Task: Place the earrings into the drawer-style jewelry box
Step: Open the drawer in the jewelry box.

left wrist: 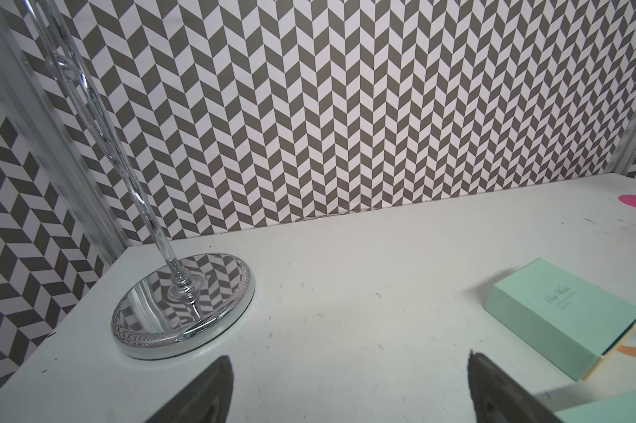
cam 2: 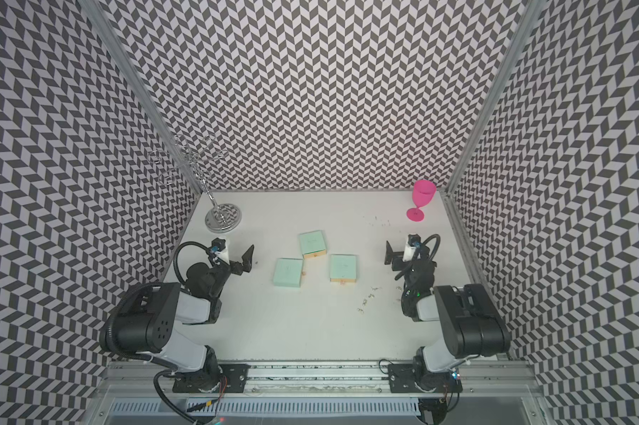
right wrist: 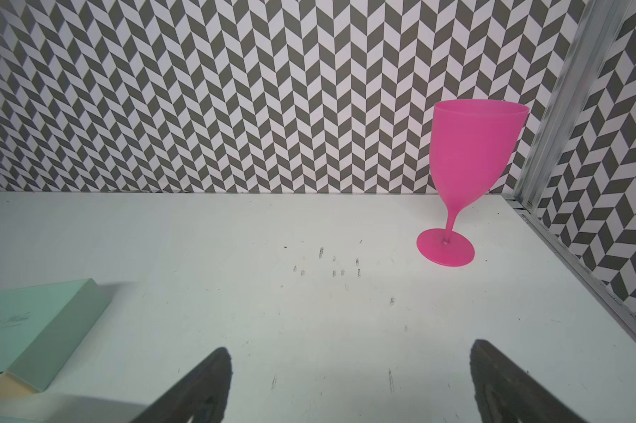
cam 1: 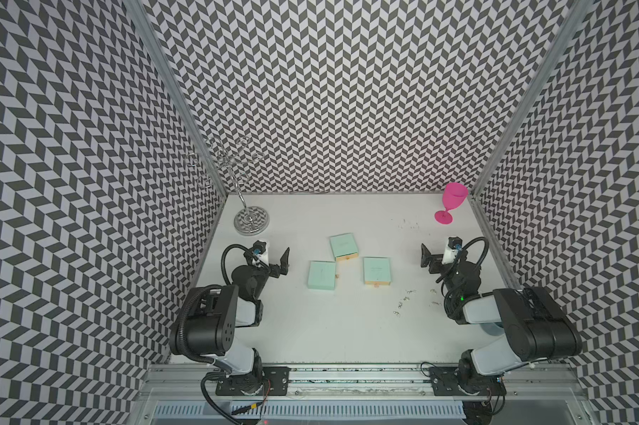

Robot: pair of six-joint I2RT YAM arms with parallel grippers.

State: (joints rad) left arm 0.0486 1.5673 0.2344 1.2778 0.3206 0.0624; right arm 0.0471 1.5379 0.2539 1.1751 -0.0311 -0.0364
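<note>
Starting big, you've got the white table (cam 1: 329, 331) filling the middle of both top views, boxed in by chevron-print walls (cam 1: 347, 92). Your left gripper (cam 1: 283, 263) sits left of center and your right gripper (cam 1: 426, 259) right of center. Both have their fingers spread wide with nothing between them, and the wrist views show the same.

At the table's upper left is the chrome stand (cam 1: 251, 220), and at the upper right the pink goblet (cam 1: 454, 197), standing upright. Dead center are three mint jewelry boxes: the upper box (cam 1: 343, 247), left box (cam 1: 321, 275) and right box (cam 1: 377, 270). A tan drawer edge peeks out of the upper and right ones.

The earrings (cam 1: 400, 304) lie scattered loose on the table, lower right of the boxes, near your right arm (cam 1: 494, 312) and clear of both grippers.
</note>
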